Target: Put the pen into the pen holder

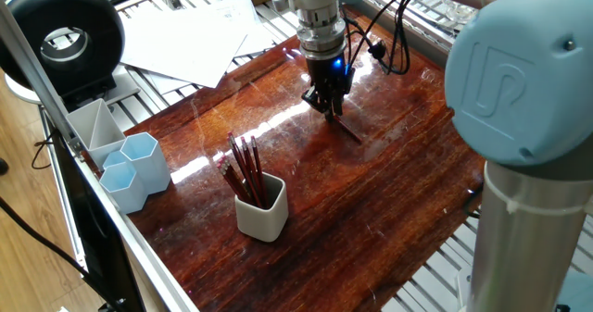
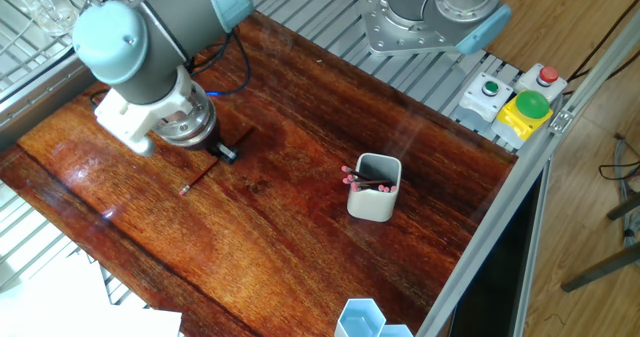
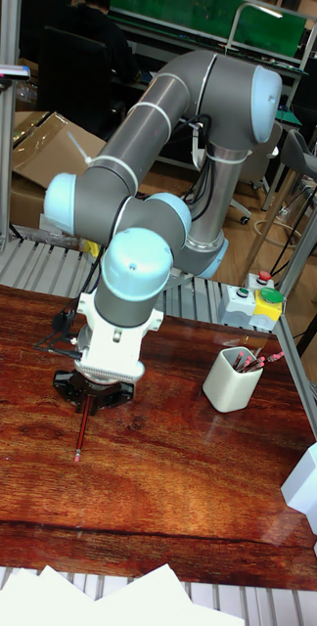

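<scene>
Gripper (image 1: 330, 107) low over the far part of the wooden table (image 1: 389, 210), fingertips down at the surface. In the one fixed view its dark fingers sit around the middle of the pen (image 1: 348, 131); whether they are closed on it or only straddling it cannot be told, since the tips are too small and dark in every view.

Pen lies flat on the wood, a thin dark stick. In the other fixed view the pen (image 2: 199, 178) runs from under the gripper (image 2: 222, 152) down toward the left, its reddish end free on the table. In the tall fixed view the pen (image 3: 81, 428) points toward the camera from beneath the gripper (image 3: 90, 395).

Pen holder (image 1: 260, 207) stands upright near the near-left edge of the table, well apart from the pen. It already holds a bunch of reddish pencils (image 1: 244, 172) leaning to the left. Same cup in the other fixed view (image 2: 374, 188) and the tall fixed view (image 3: 231, 378).

Two pale blue hexagonal cups (image 1: 135, 170) stand at the left edge, just beside a grey tray (image 1: 93, 125). White paper sheets (image 1: 190, 36) lie beyond the table's far-left corner. A button box (image 2: 518, 101) with red, green and yellow parts sits off the table's edge.
</scene>
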Robot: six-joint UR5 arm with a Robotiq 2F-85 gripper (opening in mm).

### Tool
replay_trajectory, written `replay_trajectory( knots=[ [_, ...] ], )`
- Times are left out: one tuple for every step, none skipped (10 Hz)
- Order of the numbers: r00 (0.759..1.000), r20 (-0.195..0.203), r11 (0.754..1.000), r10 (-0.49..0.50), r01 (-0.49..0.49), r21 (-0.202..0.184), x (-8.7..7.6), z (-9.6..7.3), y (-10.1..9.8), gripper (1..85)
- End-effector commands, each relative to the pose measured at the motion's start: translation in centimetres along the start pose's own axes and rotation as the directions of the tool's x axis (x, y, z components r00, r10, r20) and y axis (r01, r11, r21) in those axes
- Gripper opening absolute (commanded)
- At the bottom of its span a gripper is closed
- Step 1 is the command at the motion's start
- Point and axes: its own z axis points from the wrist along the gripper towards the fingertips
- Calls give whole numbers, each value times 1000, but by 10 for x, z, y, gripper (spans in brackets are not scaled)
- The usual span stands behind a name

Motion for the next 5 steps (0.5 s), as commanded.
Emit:
replay_trajectory(
  knots=[
    [1000, -1, 1000, 9, -9, -14, -5, 5, 1, 263],
    [1000, -7, 1000, 11, -11, -14, -3, 4, 0, 223],
    [1000, -18, 1000, 20, -20, -8, 0, 2, -1, 157],
    [999, -25, 998, 48, -47, 37, -1, -4, -7, 10],
    [998, -38, 997, 54, -51, 61, 1, -9, -6, 10]
  ],
)
